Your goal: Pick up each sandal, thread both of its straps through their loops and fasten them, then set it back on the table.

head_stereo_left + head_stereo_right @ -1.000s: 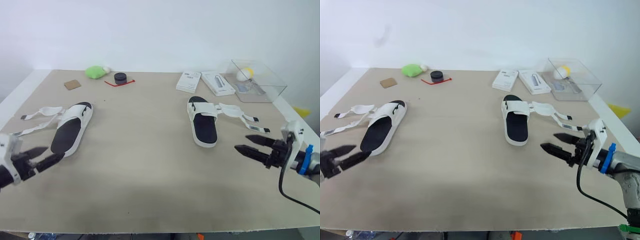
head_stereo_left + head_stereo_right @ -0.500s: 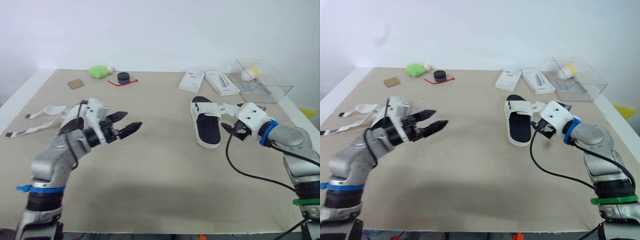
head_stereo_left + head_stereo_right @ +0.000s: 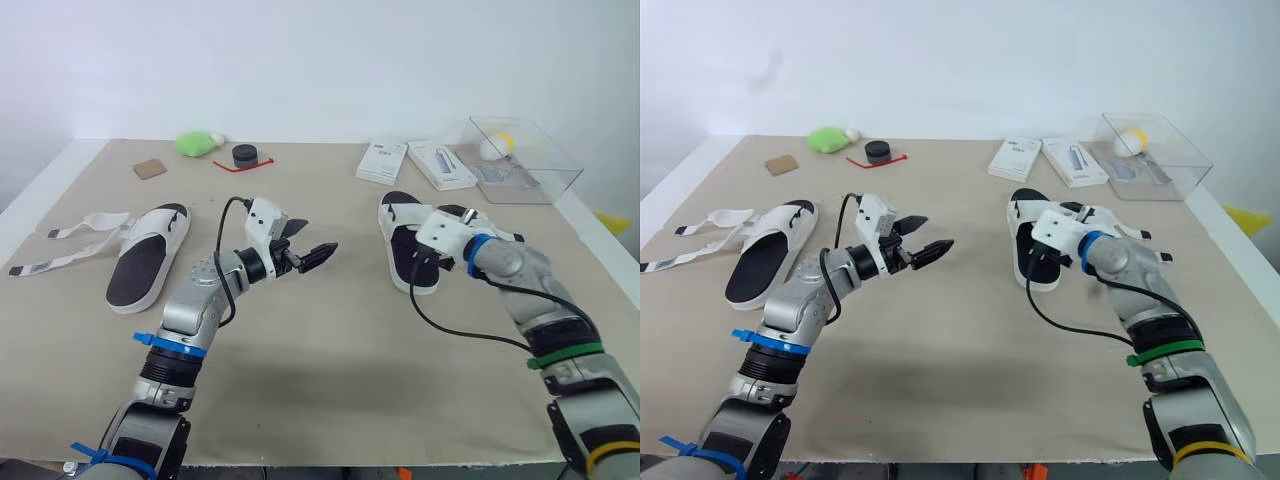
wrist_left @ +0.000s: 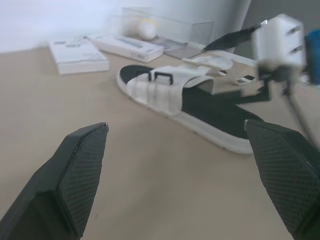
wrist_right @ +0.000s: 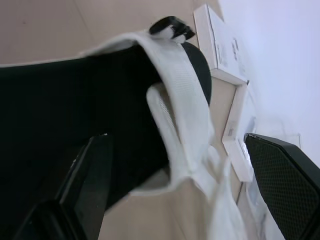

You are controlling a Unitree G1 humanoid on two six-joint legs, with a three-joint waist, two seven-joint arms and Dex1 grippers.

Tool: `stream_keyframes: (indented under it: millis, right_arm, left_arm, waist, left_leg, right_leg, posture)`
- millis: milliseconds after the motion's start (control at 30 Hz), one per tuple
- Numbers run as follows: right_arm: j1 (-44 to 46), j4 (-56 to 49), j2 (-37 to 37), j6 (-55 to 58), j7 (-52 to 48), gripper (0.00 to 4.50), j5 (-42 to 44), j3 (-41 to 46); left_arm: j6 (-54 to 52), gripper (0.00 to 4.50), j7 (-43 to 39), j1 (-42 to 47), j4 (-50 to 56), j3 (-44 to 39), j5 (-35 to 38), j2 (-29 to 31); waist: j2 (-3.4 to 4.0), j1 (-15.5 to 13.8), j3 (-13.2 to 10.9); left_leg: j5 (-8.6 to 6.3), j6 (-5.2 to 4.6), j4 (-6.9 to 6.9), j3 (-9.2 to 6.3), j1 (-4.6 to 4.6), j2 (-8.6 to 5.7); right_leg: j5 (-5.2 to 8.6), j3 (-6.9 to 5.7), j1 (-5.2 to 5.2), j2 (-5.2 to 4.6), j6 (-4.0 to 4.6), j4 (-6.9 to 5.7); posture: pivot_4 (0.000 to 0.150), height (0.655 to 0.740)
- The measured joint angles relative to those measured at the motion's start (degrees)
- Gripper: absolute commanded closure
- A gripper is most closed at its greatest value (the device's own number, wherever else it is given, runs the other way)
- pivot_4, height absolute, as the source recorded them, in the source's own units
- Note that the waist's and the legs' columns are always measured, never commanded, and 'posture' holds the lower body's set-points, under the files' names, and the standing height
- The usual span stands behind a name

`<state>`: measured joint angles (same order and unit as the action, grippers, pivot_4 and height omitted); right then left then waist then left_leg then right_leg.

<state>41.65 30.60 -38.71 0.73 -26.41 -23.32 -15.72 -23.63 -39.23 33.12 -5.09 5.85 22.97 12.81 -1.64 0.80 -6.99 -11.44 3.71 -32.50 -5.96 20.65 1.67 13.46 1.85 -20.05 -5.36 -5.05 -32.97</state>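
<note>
Left claw (image 3: 314, 238), right claw (image 5: 175, 137) agape; two sandals (image 3: 140, 262) (image 3: 400, 215) lie unfastened.

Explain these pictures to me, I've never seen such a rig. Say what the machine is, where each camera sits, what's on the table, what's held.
It's a humanoid robot with two arms, each ending in two black fingers. Two pictures come from its head, looking down on the table; two from wrist cameras, looking along the fingers. Two white sandals with loose straps lie there: the left sandal and the right sandal. Boxes and a green toy sit at the far edge. The left gripper hovers open mid-table. The right gripper is open at the right sandal. Nothing is held.
</note>
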Motion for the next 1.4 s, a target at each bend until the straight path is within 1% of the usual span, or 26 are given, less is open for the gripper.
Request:
stream_keyframes:
  millis: [200,300,333,367,400,433,467,500,533,567,600,633,733,833,967,1033,1133,1267,1400]
  right_arm:
    - [6.84,10.41,2.56,-2.52,6.64,0.02,-5.36,-2.51]
    - [8.95,14.36,3.51,-4.07,8.29,0.02,-6.79,-3.41]
    - [9.26,15.48,3.95,-4.88,8.6,0.55,-7.3,-4.09]
    - [9.29,16.03,4.29,-5.31,8.76,0.74,-7.47,-4.27]
    - [9.31,16.89,4.77,-6.01,8.89,1.18,-7.56,-4.55]
    - [9.31,17.34,5.03,-6.42,8.93,1.73,-7.63,-4.63]
    - [9.33,17.69,5.17,-6.81,9.05,2.14,-7.71,-4.66]
    - [9.44,18.26,5.26,-7.28,9.15,2.71,-7.87,-4.75]
    - [9.61,18.71,5.27,-7.68,9.2,3.14,-8.03,-4.9]
    - [9.78,19.2,5.26,-8.18,9.24,3.7,-8.27,-4.95]
    - [9.85,19.32,5.26,-8.46,9.28,4.14,-8.45,-4.97]
    - [10.02,19.74,5.26,-8.9,9.39,4.42,-8.6,-5.02]
    - [10.04,20.13,5.16,-10.05,9.57,4.42,-8.68,-5.02]
    - [10.01,20.22,4.12,-14.39,8.84,4.42,-7.76,-4.87]
    - [9.93,20.26,1.97,-26.76,3.45,4.42,-1.86,-3.18]
    - [9.67,20.42,1.02,-36.26,-4.55,4.42,5.06,-1.59]
    - [9.67,20.41,0.84,-48.86,-18.67,4.42,15.41,-1.01]
    - [10.03,21.01,1.87,-58.12,-31.41,4.42,22.43,-1.68]
    - [11.12,22.33,5.51,-68.08,-39.27,4.42,28.05,-3.35]
  left_arm:
    - [-3.2,0.0,-5.15,-0.02,1.77,0.95,2.97,-0.41]
    - [-3.9,0.0,-5.91,0.01,2.27,0.91,3.46,-0.25]
    - [-3.9,0.0,-5.8,0.01,2.27,0.8,3.45,-0.25]
    - [-3.9,0.0,-5.74,0.01,2.27,0.75,3.44,-0.25]
    - [-3.89,0.0,-5.62,0.01,2.27,0.61,3.43,-0.25]
    - [-3.88,0.0,-5.47,0.01,2.27,0.5,3.41,-0.25]
    - [-3.86,0.0,-5.22,0.01,2.27,0.45,3.38,-0.25]
    - [-3.82,0.0,-4.96,0.01,2.27,0.35,3.34,-0.25]
    - [-3.72,0.0,-4.78,0.01,2.26,0.28,3.22,-0.27]
    - [-3.58,0.0,-4.45,0.01,2.25,0.17,3.07,-0.34]
    - [-3.48,0.0,-4.26,0.01,2.24,0.05,2.93,-0.38]
    - [-3.18,0.0,-3.89,0.02,2.18,-0.1,2.86,-0.42]
    - [-2.9,0.0,-3.78,0.18,1.99,-0.43,2.85,-0.43]
    - [-2.78,0.0,-3.85,0.66,1.54,-1.37,2.9,-0.29]
    - [-2.98,0.0,-4.95,1.21,1.25,-3.77,4.17,1.75]
    - [-4.47,0.0,-6.78,1.26,1.14,-5.66,6.15,4.59]
    - [-8.13,0.0,-10.08,1.25,1.0,-9.64,9.28,10.53]
    - [-10.49,0.0,-12.98,0.53,-0.32,-13.07,11.34,15.15]
    - [-11.84,0.0,-13.81,-0.98,-0.32,-15.65,12.81,17.43]
  waist:
    - [0.02,0.58,-0.01]
    - [0.02,0.7,-0.01]
    - [0.02,0.73,-0.01]
    - [0.02,0.74,-0.01]
    - [0.03,0.75,-0.01]
    - [0.03,0.75,-0.02]
    - [0.03,0.75,-0.02]
    - [0.03,0.75,-0.02]
    - [0.04,0.75,-0.02]
    - [0.04,0.75,-0.02]
    - [0.04,0.77,-0.02]
    - [0.04,0.79,-0.02]
    - [0.04,0.85,-0.02]
    - [0.08,0.94,-0.05]
    - [0.08,1.38,-0.07]
    - [0.08,1.86,-0.13]
    - [0.08,2.51,-0.16]
    - [0.07,2.5,-0.2]
    - [0.07,2.59,-0.25]
  left_leg:
    - [0.03,0.04,0.05,-0.01,0.0,-0.01]
    - [0.04,0.0,0.09,-0.02,-0.02,-0.01]
    - [0.05,0.0,0.09,-0.02,-0.02,0.0]
    - [0.05,0.0,0.09,-0.02,-0.01,-0.01]
    - [0.05,0.0,0.09,-0.02,-0.01,-0.01]
    - [0.05,0.0,0.09,-0.02,-0.01,-0.01]
    - [0.05,0.0,0.09,-0.02,-0.01,-0.01]
    - [0.05,0.0,0.09,-0.03,-0.01,-0.02]
    - [0.05,0.0,0.09,-0.03,-0.01,-0.02]
    - [0.05,0.0,0.09,-0.03,-0.01,-0.02]
    - [0.06,-0.01,0.09,-0.03,-0.01,-0.02]
    - [0.06,-0.01,0.09,-0.03,-0.01,-0.02]
    - [0.07,-0.02,0.09,-0.03,-0.01,-0.02]
    - [0.07,-0.02,0.09,-0.03,-0.01,-0.03]
    - [0.06,-0.02,0.14,-0.03,-0.01,-0.02]
    - [0.06,-0.03,0.16,-0.03,-0.01,-0.02]
    - [0.04,-0.06,0.17,-0.03,-0.13,-0.01]
    - [0.06,-0.05,0.14,-0.03,-0.14,-0.02]
    - [0.12,-0.05,0.15,-0.04,-0.16,-0.01]
  right_leg:
    - [-0.03,0.05,-0.01,0.01,-0.06,0.0]
    - [-0.03,0.06,-0.01,0.05,-0.07,-0.01]
    - [-0.03,0.07,-0.01,0.05,-0.07,-0.01]
    - [-0.03,0.07,-0.01,0.05,-0.07,-0.01]
    - [-0.04,0.08,-0.01,0.05,-0.09,-0.01]
    - [-0.04,0.08,0.0,0.05,-0.09,-0.01]
    - [-0.04,0.1,0.0,0.05,-0.1,-0.01]
    - [-0.04,0.1,0.0,0.05,-0.1,-0.01]
    - [-0.05,0.11,0.0,0.05,-0.1,-0.01]
    - [-0.04,0.12,0.0,0.05,-0.09,-0.01]
    - [-0.05,0.12,0.0,0.06,-0.09,-0.01]
    - [-0.05,0.12,0.0,0.07,-0.09,-0.02]
    - [-0.05,0.13,0.0,0.07,-0.09,-0.02]
    - [-0.07,0.15,-0.01,0.07,-0.15,-0.02]
    - [-0.09,0.15,0.0,0.08,-0.31,-0.01]
    - [-0.07,0.15,0.03,0.09,-0.37,-0.01]
    - [-0.04,0.18,0.16,0.11,-0.41,-0.01]
    - [-0.05,0.19,0.2,0.12,-0.35,-0.03]
    - [-0.09,0.24,0.19,0.16,-0.25,-0.06]
  posture:
    - [0.15,0.74]
    - [0.15,0.74]
    - [0.15,0.74]
    - [0.15,0.74]
    - [0.15,0.74]
    - [0.15,0.74]
    - [0.15,0.74]
    - [0.15,0.74]
    - [0.15,0.74]
    - [0.15,0.74]
    - [0.15,0.74]
    - [0.15,0.74]
    - [0.15,0.74]
    - [0.15,0.74]
    - [0.15,0.74]
    - [0.15,0.74]
    - [0.15,0.74]
    - [0.15,0.74]
    - [0.15,0.74]
